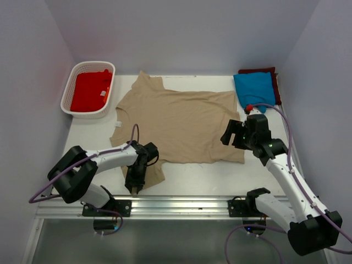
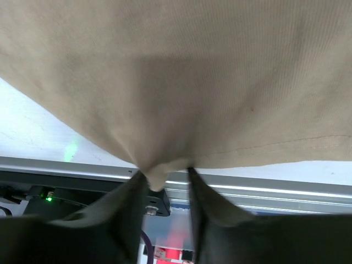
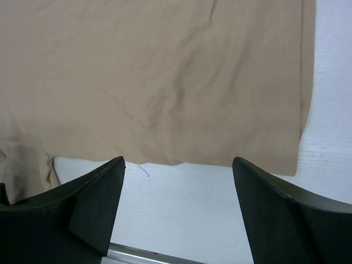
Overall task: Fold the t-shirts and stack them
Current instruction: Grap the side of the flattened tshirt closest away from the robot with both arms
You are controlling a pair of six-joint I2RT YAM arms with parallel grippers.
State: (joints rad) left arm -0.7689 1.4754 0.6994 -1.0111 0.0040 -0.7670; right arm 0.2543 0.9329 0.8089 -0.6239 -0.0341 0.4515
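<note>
White tabletop (image 1: 192, 179) runs between pale walls. At its near left, the left tool (image 2: 165, 177) stands narrowed on a small pinch of the tan t-shirt (image 1: 181, 118), with a tuck of the near sleeve bunched between its tips. The right tool (image 3: 179, 165) hangs wide open with nothing in it, above the shirt's right part near the hem. The shirt lies flat across the middle, collar to the left and hem to the right. Farther out, a blue t-shirt (image 1: 254, 91) sits folded on a maroon t-shirt (image 1: 264, 70) at the far right, and a red t-shirt (image 1: 88, 91) fills a basket (image 1: 91, 65) at the far left. The hold looks thin, so a lift may let the sleeve slip free. With only one side gripped, the fold would likely drag crooked.
</note>
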